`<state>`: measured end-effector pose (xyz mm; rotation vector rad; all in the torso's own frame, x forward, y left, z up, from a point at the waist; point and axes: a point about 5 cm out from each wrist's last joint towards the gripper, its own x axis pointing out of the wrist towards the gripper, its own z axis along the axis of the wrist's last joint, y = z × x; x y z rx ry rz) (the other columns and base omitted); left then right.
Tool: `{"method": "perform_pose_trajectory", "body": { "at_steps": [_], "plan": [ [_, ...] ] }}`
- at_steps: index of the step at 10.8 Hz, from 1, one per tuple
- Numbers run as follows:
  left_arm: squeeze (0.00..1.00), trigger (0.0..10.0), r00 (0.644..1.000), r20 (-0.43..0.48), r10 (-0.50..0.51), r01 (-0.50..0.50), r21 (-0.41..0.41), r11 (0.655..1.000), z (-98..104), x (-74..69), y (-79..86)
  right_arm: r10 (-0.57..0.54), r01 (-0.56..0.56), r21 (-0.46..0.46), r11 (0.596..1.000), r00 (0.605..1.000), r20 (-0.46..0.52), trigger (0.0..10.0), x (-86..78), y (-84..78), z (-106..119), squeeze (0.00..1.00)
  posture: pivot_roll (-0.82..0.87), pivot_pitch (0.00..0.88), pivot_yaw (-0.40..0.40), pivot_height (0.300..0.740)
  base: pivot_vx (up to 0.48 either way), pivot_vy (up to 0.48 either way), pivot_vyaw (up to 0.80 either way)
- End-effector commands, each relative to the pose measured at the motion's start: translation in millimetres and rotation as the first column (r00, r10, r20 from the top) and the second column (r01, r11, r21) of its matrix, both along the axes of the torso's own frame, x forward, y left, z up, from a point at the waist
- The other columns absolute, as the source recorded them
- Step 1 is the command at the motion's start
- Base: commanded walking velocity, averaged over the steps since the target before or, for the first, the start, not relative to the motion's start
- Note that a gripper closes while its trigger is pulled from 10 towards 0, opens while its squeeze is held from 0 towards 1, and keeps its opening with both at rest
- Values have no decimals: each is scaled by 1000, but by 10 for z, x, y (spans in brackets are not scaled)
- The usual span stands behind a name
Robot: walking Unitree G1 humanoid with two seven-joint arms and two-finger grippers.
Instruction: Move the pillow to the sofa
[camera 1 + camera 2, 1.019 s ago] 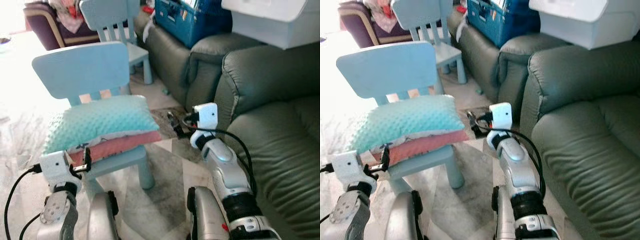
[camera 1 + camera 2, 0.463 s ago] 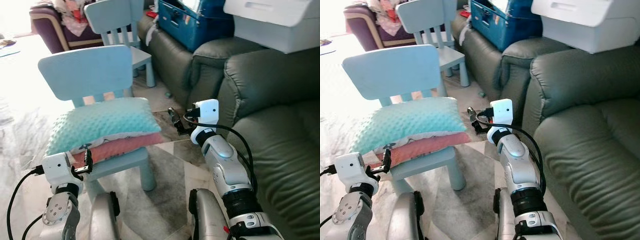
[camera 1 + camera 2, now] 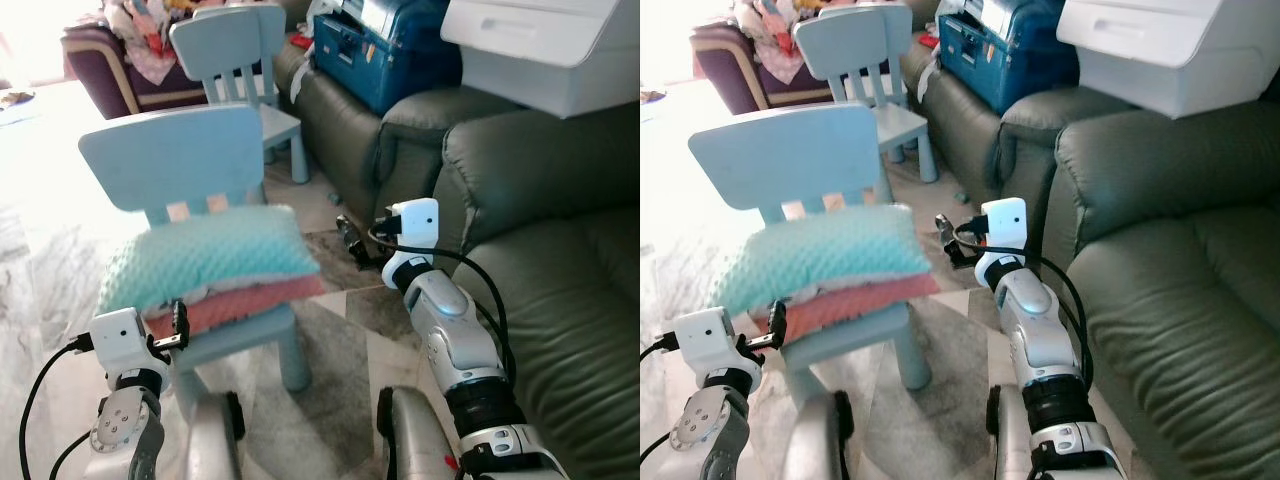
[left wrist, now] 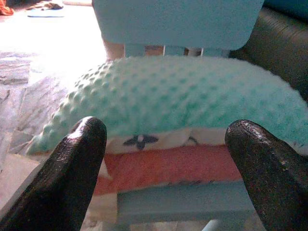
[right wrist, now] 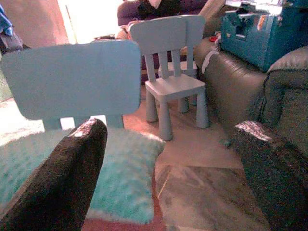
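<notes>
— Where are the arms?
— Both raised toward the small blue chair at centre left. The left gripper, fingers spread wide, sits low at the seat's front edge; the right gripper, also wide apart, hovers off the seat's right corner, beside the green sofa.
— And the pillow?
— The mint pillow lies on a pink cushion on the chair.
— Anything different from before?
— The view has shifted slightly; both grippers remain short of the pillow.

Mint-green dimpled plush pillow lies flat atop a coral-pink cushion on a light-blue chair seat. Olive-green leather sofa sits at 3 o'clock, unoccupied.
</notes>
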<state>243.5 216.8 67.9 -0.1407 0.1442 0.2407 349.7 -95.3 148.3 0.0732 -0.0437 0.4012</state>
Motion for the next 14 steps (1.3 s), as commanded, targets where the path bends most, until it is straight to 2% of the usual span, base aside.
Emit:
{"method": "perform_pose_trajectory", "body": {
  "at_steps": [1, 9, 14],
  "plan": [
    [0, 10000, 1000, -6, 0, 0, 8, 1000, -15, 4, 1, 9, -9, 1, 1000, 999, 30, 10000, 35, 27, 111, 0, -161, 0, 29, 596, 0, 0, 0],
    [0, 10000, 1000, -2, -10, 10, 11, 1000, -9, 34, -41, 14, -14, 4, 1000, 999, 38, 10000, 51, 33, 140, 0, -166, 0, 32, 731, 0, 0, 0],
    [0, 10000, 1000, -2, -14, 14, 13, 1000, -19, 48, -62, 17, -18, 5, 1000, 999, 44, 10000, 59, 35, 158, 0, -170, 0, 32, 740, 0, 0, 0]
  ]
}}
